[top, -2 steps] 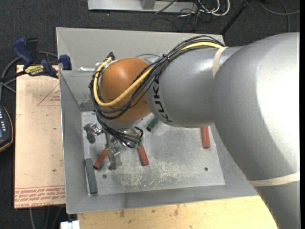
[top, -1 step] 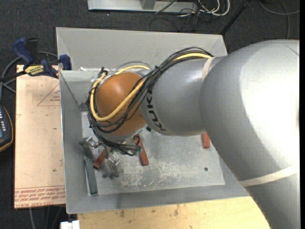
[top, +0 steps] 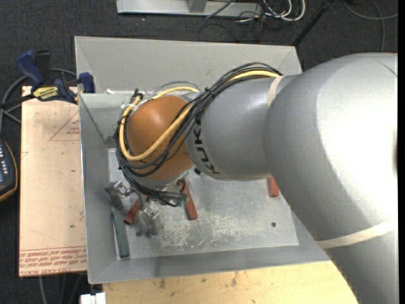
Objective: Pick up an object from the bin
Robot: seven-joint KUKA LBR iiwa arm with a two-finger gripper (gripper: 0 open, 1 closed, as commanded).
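My gripper (top: 144, 202) hangs low in the front-left part of the bin, under the orange dome and mostly hidden by it. Right beside it lies a short red-brown piece (top: 131, 215), and a small shiny metal thing (top: 149, 224) lies just in front of it. A red-brown stick (top: 190, 208) lies slanted a little to its right. Along the left wall lies a long dark grey bar (top: 119, 234). I see nothing clearly held.
Another red-brown piece (top: 273, 186) peeks out from under the arm at the right. The big grey arm covers the middle and right of the bin. Pale crumbs are scattered over the floor near the front wall.
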